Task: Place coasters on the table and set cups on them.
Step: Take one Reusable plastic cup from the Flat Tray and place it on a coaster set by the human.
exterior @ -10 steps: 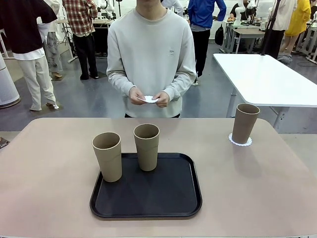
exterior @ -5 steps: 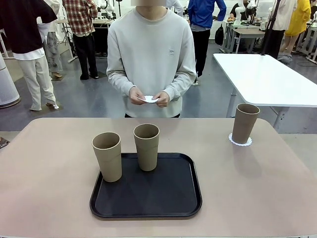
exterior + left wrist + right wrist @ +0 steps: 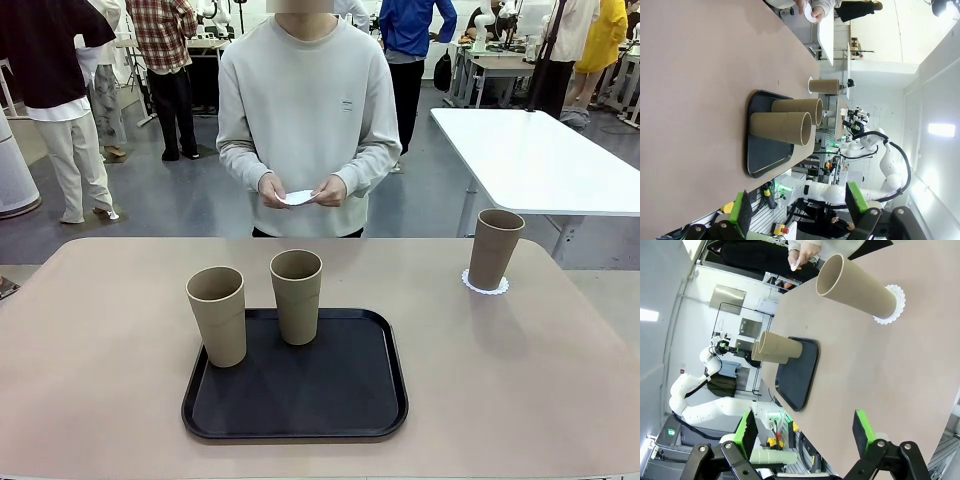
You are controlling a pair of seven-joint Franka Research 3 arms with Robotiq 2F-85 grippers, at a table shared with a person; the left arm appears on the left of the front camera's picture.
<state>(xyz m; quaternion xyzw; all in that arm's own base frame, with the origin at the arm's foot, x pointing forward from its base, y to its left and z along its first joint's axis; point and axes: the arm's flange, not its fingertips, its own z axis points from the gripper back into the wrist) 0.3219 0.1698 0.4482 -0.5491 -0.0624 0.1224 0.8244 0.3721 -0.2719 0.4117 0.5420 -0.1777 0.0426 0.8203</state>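
White lacy paper coaster (image 3: 297, 198) has merely shifted in the person's hands (image 3: 272, 190), not down yet. My left fingers (image 3: 742, 217) and right fingers (image 3: 746, 429) stand apart.

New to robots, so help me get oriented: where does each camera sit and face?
Front view: robot's edge of the table, facing across to the person, whose hands hold a coaster.
Left wrist view: on the left wrist, rolled sideways, past the open left gripper toward the tray.
Right wrist view: on the right wrist, past the open right gripper toward the lone cup.
Shared: that cup.
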